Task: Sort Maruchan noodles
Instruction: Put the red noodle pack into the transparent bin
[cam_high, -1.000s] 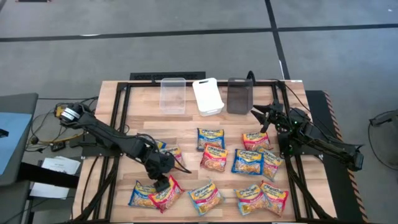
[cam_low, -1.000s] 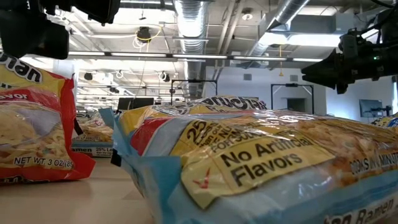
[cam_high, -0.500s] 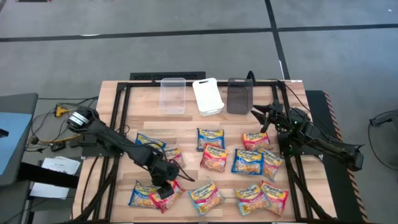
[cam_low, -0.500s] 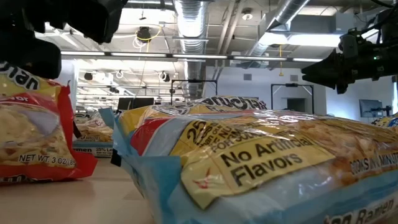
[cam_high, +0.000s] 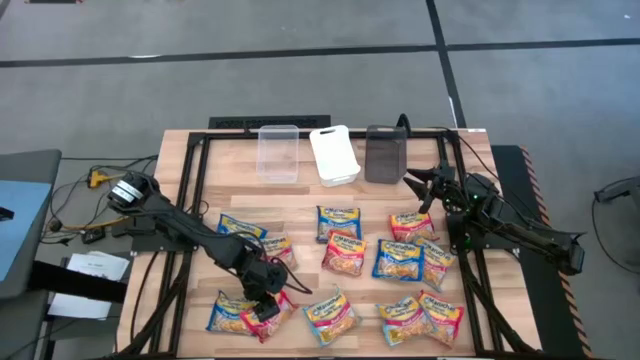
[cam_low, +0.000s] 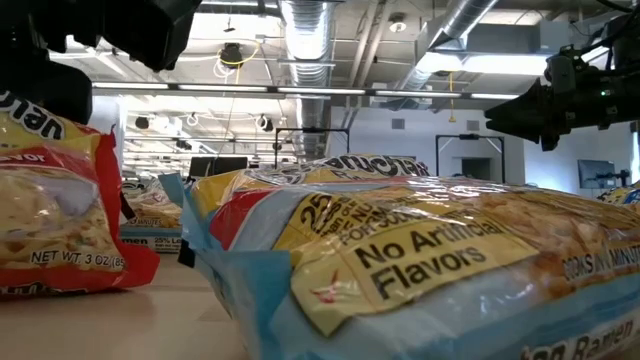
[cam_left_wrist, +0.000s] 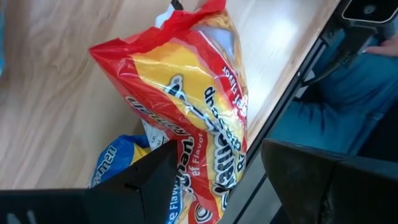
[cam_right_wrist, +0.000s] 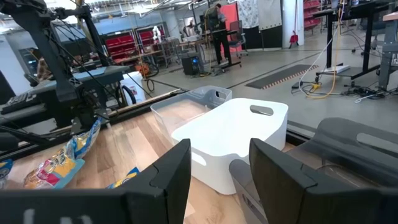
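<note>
Several Maruchan noodle packets lie flat on the wooden table (cam_high: 300, 200), in red, blue/yellow and light blue prints. My left gripper (cam_high: 262, 303) is low over a red packet (cam_high: 272, 312) near the near left corner. It is open, and in the left wrist view (cam_left_wrist: 217, 146) its fingers stand on either side of that packet (cam_left_wrist: 193, 106). Whether they touch it I cannot tell. A blue packet (cam_high: 228, 312) lies partly under the red one. My right gripper (cam_high: 418, 183) waits open at the table's right side, level and above the packets.
A clear bin (cam_high: 279, 152), a white bin (cam_high: 334, 154) and a dark bin (cam_high: 385, 153) stand in a row at the far edge. Other packets (cam_high: 344, 253) fill the table's middle and near right. The table's near edge (cam_left_wrist: 292, 68) runs close beside the red packet.
My left gripper has come down and toward the table's near edge, over the red packet, and is still moving slowly. Its fingers have stayed open.
</note>
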